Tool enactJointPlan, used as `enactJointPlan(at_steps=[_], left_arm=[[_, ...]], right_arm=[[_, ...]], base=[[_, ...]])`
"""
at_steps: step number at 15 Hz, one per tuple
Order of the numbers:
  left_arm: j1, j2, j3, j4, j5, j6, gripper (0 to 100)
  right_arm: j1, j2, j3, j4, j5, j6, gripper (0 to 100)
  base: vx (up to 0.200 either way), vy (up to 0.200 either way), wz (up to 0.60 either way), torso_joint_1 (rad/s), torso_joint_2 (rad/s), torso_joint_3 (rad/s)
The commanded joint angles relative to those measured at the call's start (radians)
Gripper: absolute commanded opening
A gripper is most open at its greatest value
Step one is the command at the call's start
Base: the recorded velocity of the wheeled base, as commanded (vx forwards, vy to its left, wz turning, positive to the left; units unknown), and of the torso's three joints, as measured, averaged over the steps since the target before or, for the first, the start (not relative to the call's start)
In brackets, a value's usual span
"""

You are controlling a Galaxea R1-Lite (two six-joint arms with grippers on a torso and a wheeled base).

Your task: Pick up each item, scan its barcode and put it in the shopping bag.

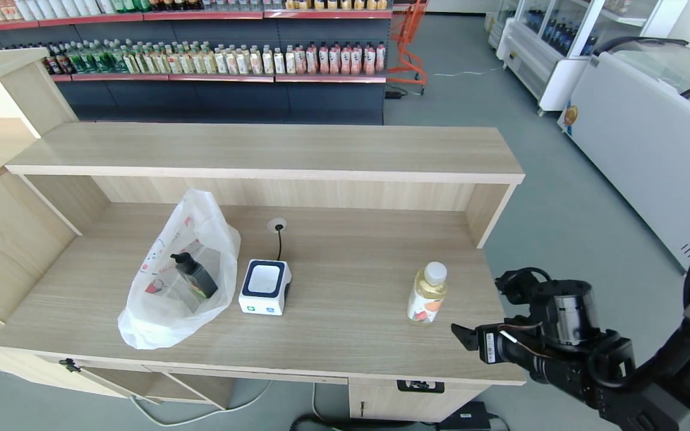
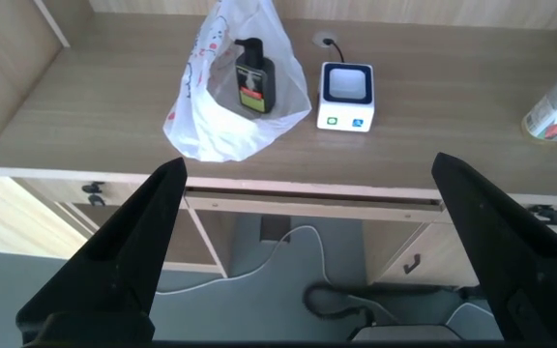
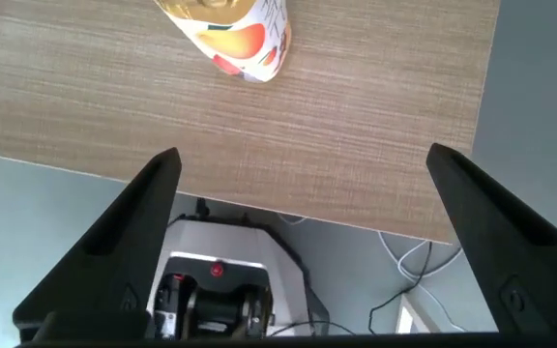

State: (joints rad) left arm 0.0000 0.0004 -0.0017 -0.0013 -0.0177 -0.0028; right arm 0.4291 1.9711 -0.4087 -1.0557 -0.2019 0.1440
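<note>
right arm [image 1: 566, 353] low, both pairs of jaws wide apart

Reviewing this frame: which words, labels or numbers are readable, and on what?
No text can be read in these views.
Red print on the shopping bag: too blurred.
Label on the pump bottle: too small.
Label on the drink bottle: blurred.
Two marks on the scanner: too small.

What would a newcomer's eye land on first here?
The white shopping bag at the left of the counter, with a dark pump bottle inside, beside the white scanner. Next, the lone drink bottle standing upright near the right end, with the open right gripper by the front edge.
</note>
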Motion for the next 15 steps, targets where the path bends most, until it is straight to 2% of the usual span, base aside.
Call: enactJointPlan(at_steps=[1,4,7,15], left_arm=[[0.0,0.0,0.0,0.0,-0.001,0.0,100],[0.0,0.0,0.0,0.0,-0.001,0.0,100],[0.0,0.0,0.0,0.0,-0.001,0.0,100],[0.0,0.0,0.0,0.0,-0.001,0.0,100]], right_arm=[[0.033,0.132,-0.015,-0.061,-0.033,0.008,100],[0.049,0.216,-0.065,-0.185,-0.119,0.011,100],[0.051,0.292,-0.12,-0.302,-0.126,0.003,100],[0.068,0.427,-0.325,-0.362,-0.128,-0.049,100]], base=[[0.0,0.0,0.0,0.0,0.0,0.0],[0.0,0.0,0.0,0.0,0.0,0.0],[0.0,0.0,0.0,0.0,0.0,0.0],[0.0,0.0,0.0,0.0,0.0,0.0]])
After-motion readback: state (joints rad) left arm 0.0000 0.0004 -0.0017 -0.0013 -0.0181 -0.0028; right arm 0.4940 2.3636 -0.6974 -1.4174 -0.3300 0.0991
